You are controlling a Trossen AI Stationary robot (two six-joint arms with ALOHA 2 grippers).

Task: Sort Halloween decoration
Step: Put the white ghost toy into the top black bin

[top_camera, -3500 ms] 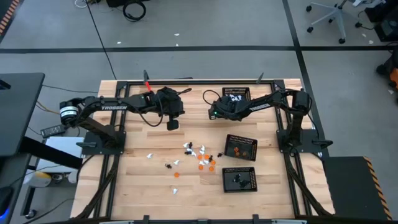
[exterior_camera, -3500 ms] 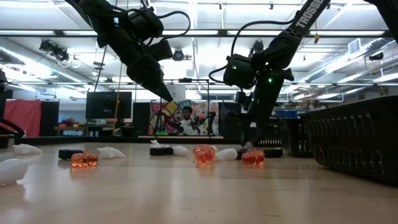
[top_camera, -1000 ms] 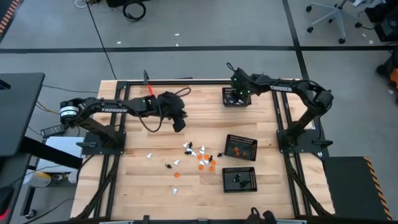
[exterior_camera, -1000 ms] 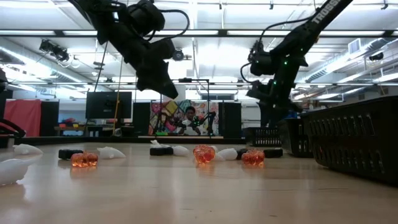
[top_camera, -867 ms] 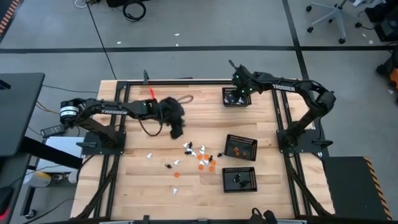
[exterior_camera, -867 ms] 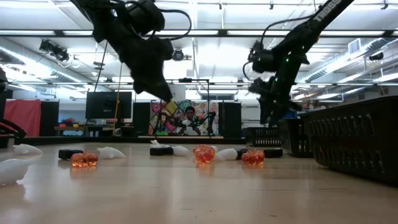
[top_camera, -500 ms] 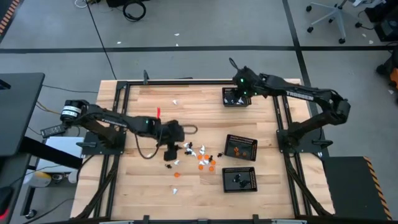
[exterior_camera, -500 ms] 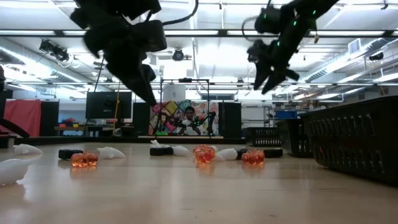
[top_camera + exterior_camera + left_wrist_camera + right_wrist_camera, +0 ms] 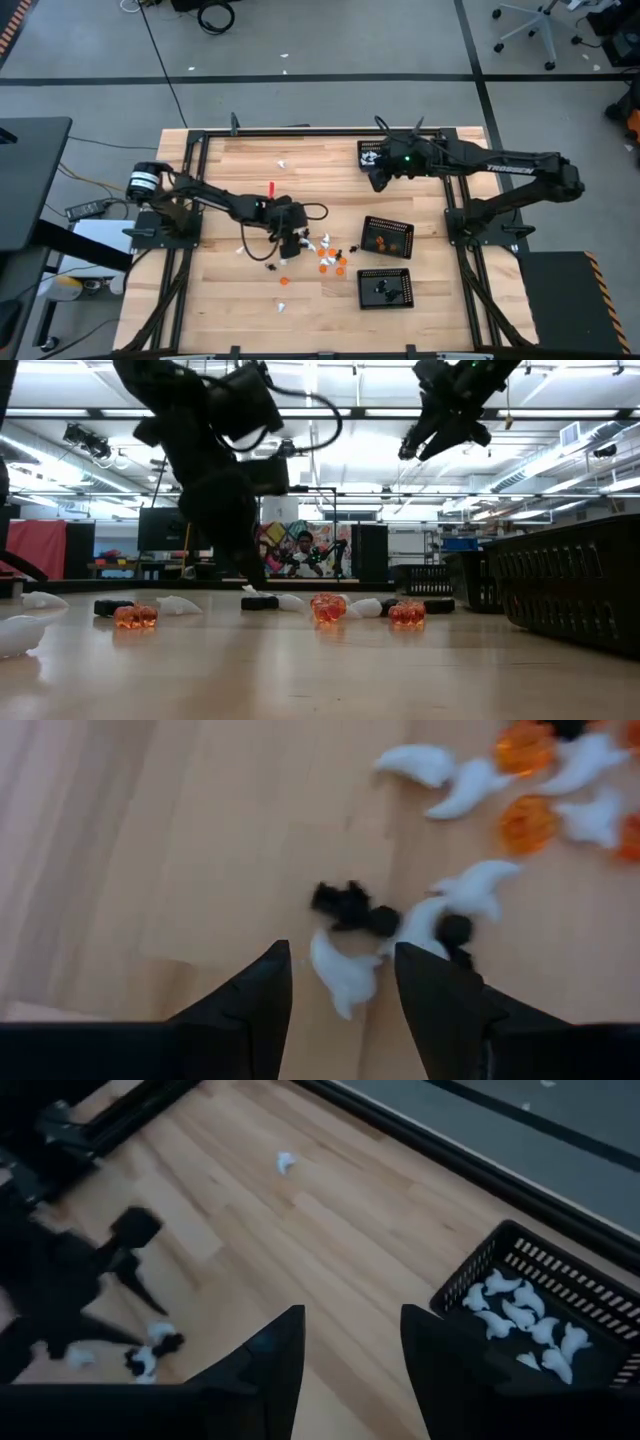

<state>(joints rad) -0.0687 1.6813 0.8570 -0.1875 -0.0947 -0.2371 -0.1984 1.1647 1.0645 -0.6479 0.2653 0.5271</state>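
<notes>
The Halloween decoration lies as small white, orange and black figures (image 9: pixel 322 252) in a loose cluster on the wooden table's middle. My left gripper (image 9: pixel 287 243) slants down at the cluster's left end. In the left wrist view it (image 9: pixel 345 958) is open, and one white figure (image 9: pixel 342 982) lies on the table between its fingertips, with black figures (image 9: pixel 346 903) just beyond. My right gripper (image 9: pixel 378 183) hangs high and open with nothing in it (image 9: pixel 350 1330), near the far tray of white figures (image 9: pixel 528 1312).
Three black mesh trays stand on the right: the far one (image 9: pixel 379 155) holds white figures, the middle one (image 9: pixel 387 235) orange, the near one (image 9: pixel 385 287) black. Stray figures lie at the far middle (image 9: pixel 281 162) and near the front (image 9: pixel 281 307). A person sits in the room behind (image 9: pixel 300 550).
My left gripper has swung from the table's far middle toward the near edge and down, to the left end of the cluster. My right gripper has risen from over the far tray. No figure has moved.
</notes>
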